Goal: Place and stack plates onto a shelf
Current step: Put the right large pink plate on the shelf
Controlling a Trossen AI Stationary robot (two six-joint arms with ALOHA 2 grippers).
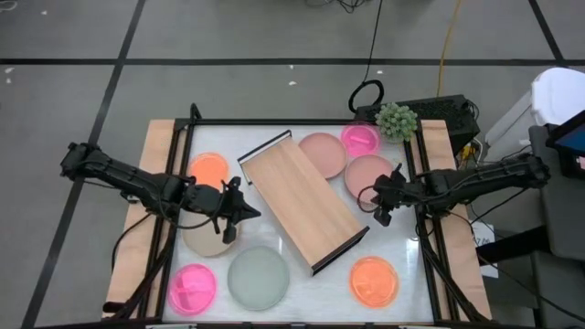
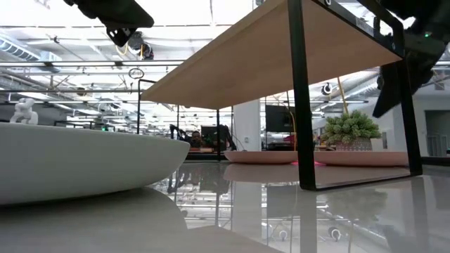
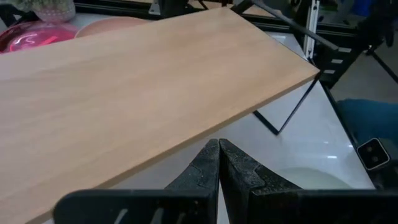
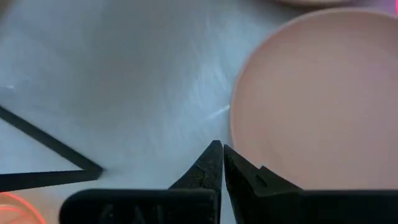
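Observation:
The shelf [image 1: 302, 201], a light-wood board on black frame ends, stands slantwise mid-table. Plates lie flat around it: orange [image 1: 208, 169], beige [image 1: 203, 241], hot-pink [image 1: 192, 288] and grey-green [image 1: 259, 277] on the left and near side. Two dusty-pink plates [image 1: 322, 153] [image 1: 367, 174], a hot-pink one [image 1: 360, 139] and an orange one [image 1: 375, 281] are on the right. My left gripper [image 1: 239, 212] is shut, over the beige plate's far edge, pointing at the shelf's long side [image 3: 155, 93]. My right gripper [image 4: 218, 149] is shut, above the table beside the rim of the nearer dusty-pink plate [image 4: 317, 93].
A small potted plant [image 1: 398, 119] stands at the table's far right corner. Black frame rails [image 1: 174, 219] run along both sides of the white tabletop. Bare tabletop shows between the shelf and the right-hand plates [image 1: 366, 233].

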